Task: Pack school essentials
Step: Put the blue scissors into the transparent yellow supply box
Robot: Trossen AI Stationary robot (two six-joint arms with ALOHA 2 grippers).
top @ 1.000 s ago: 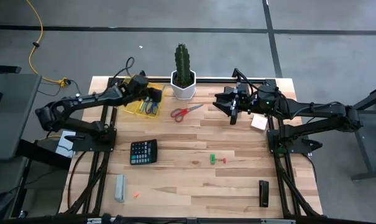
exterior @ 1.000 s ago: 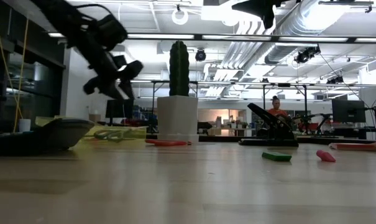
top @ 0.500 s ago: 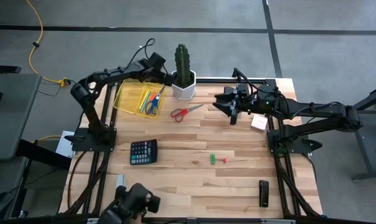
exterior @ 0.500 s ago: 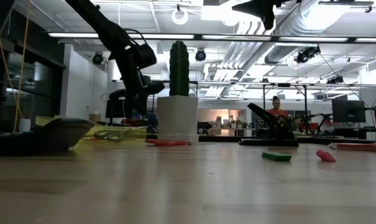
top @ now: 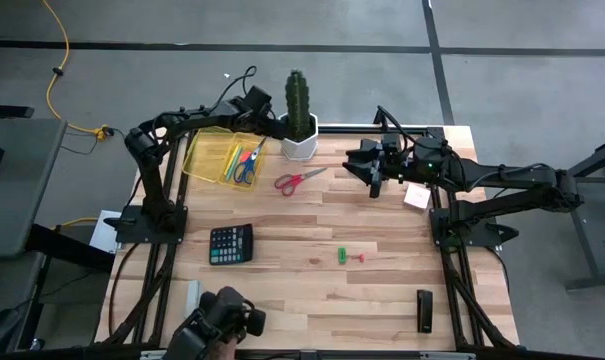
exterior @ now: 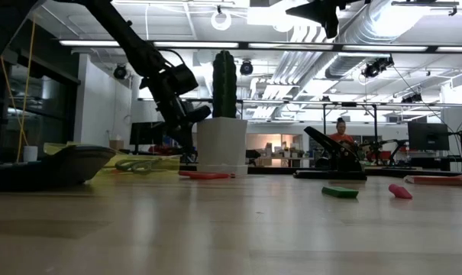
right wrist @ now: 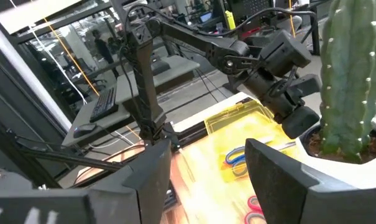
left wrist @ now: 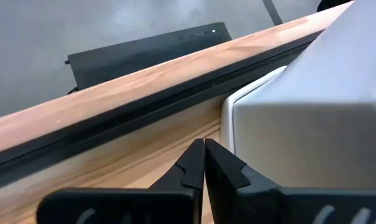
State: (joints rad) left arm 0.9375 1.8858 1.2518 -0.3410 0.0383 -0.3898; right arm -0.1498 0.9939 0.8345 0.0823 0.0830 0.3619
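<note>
A yellow tray [top: 214, 158] at the table's far left holds blue-handled scissors [top: 245, 170] and several pens [top: 232, 157]. Red-handled scissors [top: 299, 179] lie on the table near the white cactus pot [top: 299, 146]. A green piece [top: 342, 256] and a small red piece [top: 361, 257] lie mid-table. A pale block [top: 416, 196] lies at the right. My left gripper [top: 266, 108] is shut and empty, close beside the pot [left wrist: 312, 106]. My right gripper [top: 369, 178] is open and empty, held above the table right of the red scissors. My left gripper's shut fingertips [left wrist: 204, 144] stand right beside the pot's lower corner [left wrist: 228, 124], coming from the table's left. I cannot tell whether they touch it.
A black calculator [top: 230, 243] lies at the left. A black oblong thing [top: 424, 310] lies at the near right. A pale grey bar [top: 192, 297] lies at the near left, with a dark thing [top: 220, 322] over the near edge beside it.
My left gripper has gone from above the yellow tray toward the far edge and right, and come down beside the cactus pot; its arm has swung up off the table's left. A dark thing has come in over the near edge.
</note>
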